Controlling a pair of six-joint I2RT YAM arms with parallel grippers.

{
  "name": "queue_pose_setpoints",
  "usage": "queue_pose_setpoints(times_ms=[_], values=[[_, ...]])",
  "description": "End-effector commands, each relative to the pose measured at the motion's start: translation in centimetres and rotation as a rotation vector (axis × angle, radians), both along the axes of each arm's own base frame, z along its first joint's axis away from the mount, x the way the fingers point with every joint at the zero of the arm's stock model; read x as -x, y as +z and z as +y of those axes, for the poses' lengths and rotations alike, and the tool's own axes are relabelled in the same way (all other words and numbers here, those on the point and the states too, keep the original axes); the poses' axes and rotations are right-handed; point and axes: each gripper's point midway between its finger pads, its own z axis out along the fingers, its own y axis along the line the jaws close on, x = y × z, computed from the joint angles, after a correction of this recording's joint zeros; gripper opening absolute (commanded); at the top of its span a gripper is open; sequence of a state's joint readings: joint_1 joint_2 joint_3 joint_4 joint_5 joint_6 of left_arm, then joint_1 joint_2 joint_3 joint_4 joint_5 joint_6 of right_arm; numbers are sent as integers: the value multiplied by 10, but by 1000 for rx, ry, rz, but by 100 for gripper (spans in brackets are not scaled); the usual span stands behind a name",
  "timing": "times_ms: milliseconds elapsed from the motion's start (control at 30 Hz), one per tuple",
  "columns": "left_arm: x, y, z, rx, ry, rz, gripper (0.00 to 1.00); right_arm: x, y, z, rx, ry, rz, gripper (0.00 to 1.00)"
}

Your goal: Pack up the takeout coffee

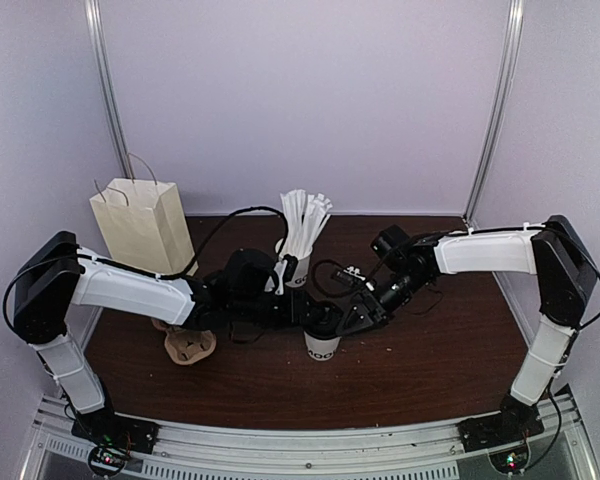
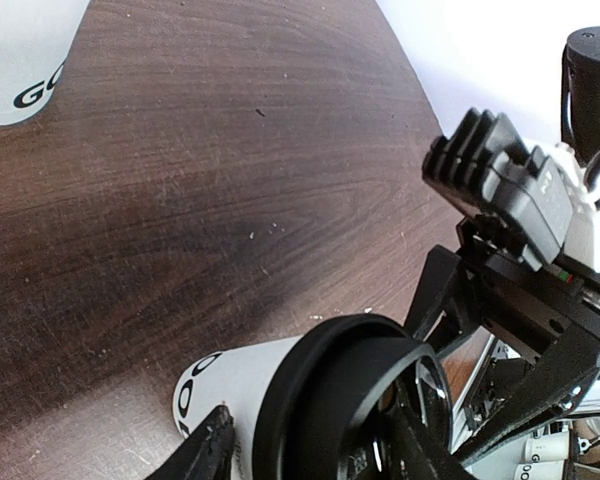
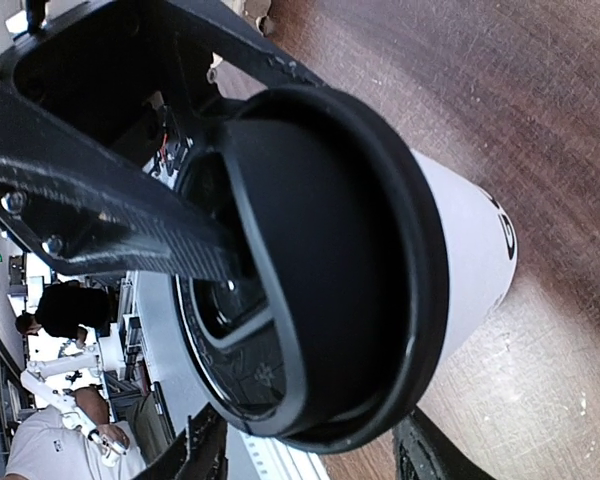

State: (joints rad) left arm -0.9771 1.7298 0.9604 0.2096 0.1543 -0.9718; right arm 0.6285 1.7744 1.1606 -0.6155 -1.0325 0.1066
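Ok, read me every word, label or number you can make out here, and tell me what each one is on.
"GO": dark print low on the second white cup, cut off by the edge of the left wrist view.
"OO": dark print low on the takeout cup; the rest curves out of sight. In the top view this print is too small to read.
Black lid: no readable text.
Paper bag: no print shows.

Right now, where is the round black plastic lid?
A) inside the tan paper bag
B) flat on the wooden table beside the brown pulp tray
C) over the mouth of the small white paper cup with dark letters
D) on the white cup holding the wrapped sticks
C: both wrist views show the round black plastic lid covering the mouth of the small white paper cup; whether it is pressed fully home cannot be told.
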Motion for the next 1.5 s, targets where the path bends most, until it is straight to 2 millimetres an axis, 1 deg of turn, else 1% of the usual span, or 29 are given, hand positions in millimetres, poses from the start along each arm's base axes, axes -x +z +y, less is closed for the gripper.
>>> queue_pose_setpoints(times_ms=[0, 100, 267, 333, 500, 567, 767, 900, 1033, 1067, 1100, 1167, 1267, 1333, 1367, 1400, 1433, 1467], values=[[8, -47, 15, -133, 15, 84, 54, -7, -1, 8, -24, -11, 19, 56], [9, -48, 16, -134, 18, 88, 54, -9, -11, 7, 4, -21, 37, 54], [9, -50, 17, -137, 19, 92, 54, -12, -35, -1, 98, -52, 38, 51], [9, -51, 18, -141, 20, 94, 54, -13, -47, -7, 148, -66, 39, 50], [12, -59, 21, -158, 24, 109, 54, -18, -90, -34, 336, -117, 65, 47], [12, -61, 23, -163, 26, 112, 54, -19, -101, -40, 368, -128, 88, 46], [12, -68, 26, -188, 32, 117, 54, -26, -106, -44, 382, -140, 104, 46], [13, -76, 28, -204, 32, 128, 54, -24, -115, -51, 417, -146, 104, 46], [14, -77, 30, -208, 34, 125, 54, -29, -115, -51, 420, -148, 113, 46], [13, -75, 30, -203, 34, 120, 54, -31, -110, -47, 397, -135, 103, 46], [12, -71, 29, -197, 27, 109, 54, -33, -100, -41, 354, -111, 82, 46], [11, -58, 24, -170, 6, 71, 54, -40, -63, -28, 251, -60, 6, 48], [7, -26, 11, -112, -50, -25, 57, -45, -5, -19, 114, -14, -129, 54], [3, -2, 4, -90, -80, -91, 60, -44, 30, -21, 51, 17, -214, 60], [1, 13, 0, -74, -95, -128, 62, -42, 44, -23, 32, 26, -246, 62], [0, 21, -1, -70, -107, -157, 63, -42, 58, -26, 16, 25, -273, 64], [-3, 35, -5, -58, -114, -188, 65, -41, 70, -29, -1, 32, -308, 65], [-4, 44, -6, -56, -120, -210, 66, -39, 78, -33, -8, 32, -333, 66]])
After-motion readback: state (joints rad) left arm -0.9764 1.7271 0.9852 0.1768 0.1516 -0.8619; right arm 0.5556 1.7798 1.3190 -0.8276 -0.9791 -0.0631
